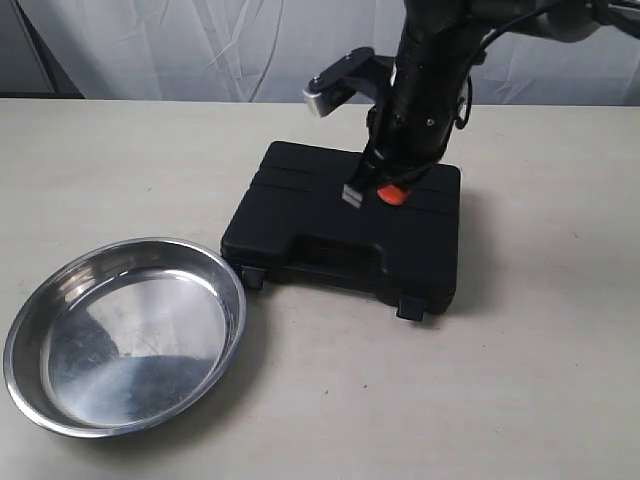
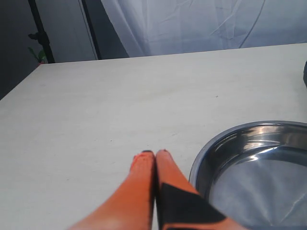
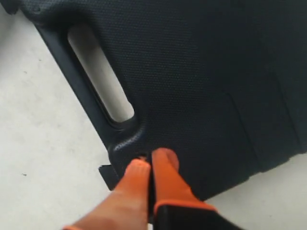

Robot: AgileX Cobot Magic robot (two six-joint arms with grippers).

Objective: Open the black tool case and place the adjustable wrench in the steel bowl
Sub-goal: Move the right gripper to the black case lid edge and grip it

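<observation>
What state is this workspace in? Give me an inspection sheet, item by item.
Surface: pale beige table top, flat.
Job's things: flat black moulded-plastic tool case, lid down; wide shiny round steel bowl, empty, beside the case; adjustable wrench not seen.
Clutter: nothing seen.
Grippers: right gripper shut, tips in the air above the case's lid; left gripper shut, over bare table next to the bowl.
Cables: black cable looping off the right arm.
Surroundings: white draped cloth behind the table; dark stand at the far corner in the left wrist view.
</observation>
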